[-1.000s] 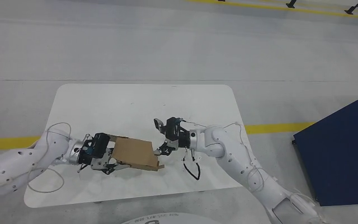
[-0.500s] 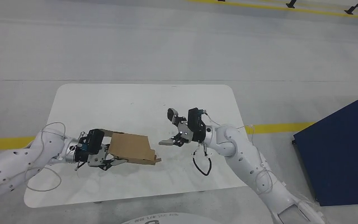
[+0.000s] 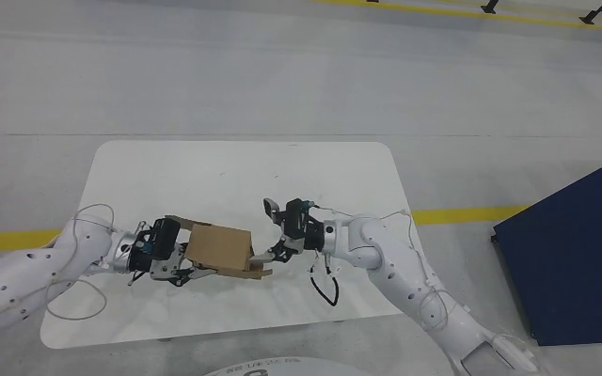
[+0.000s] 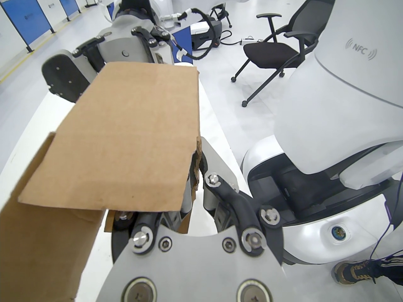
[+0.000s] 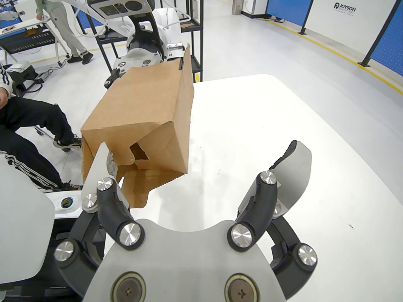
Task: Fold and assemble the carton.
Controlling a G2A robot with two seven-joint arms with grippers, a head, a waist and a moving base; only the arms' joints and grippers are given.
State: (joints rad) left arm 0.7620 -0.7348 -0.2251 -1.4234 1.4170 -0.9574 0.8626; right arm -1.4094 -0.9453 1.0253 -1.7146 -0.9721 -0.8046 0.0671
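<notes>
**Carton** (image 3: 222, 248): plain brown corrugated board, partly raised into a box shape. It lies lengthwise near the front of the worktop (image 3: 282, 174), between the two arms. The top panel is flat and unprinted. The end toward the right arm is half closed, with flaps folded inward unevenly and a small gap left between them. One flap (image 5: 135, 187) hangs loose below, toward the worktop. Whether the underside rests fully on the worktop cannot be told.

**Left jaws**: clamped on the carton's board at its left end. In the left wrist view the ragged board edge runs in between the fingers (image 4: 217, 164).

**Right jaws**: wide apart, at the carton's right end. One of the fingers (image 5: 99, 164) lies against the loose flaps. The other stands well apart from the carton, over bare worktop.

**Worktop**: white, with rounded corners.

**Surroundings**: a grey floor with a yellow floor line (image 3: 470, 214). A blue panel (image 3: 564, 254) stands off the worktop on the robot's right. A black office chair (image 4: 277, 51) stands in the room behind.
</notes>
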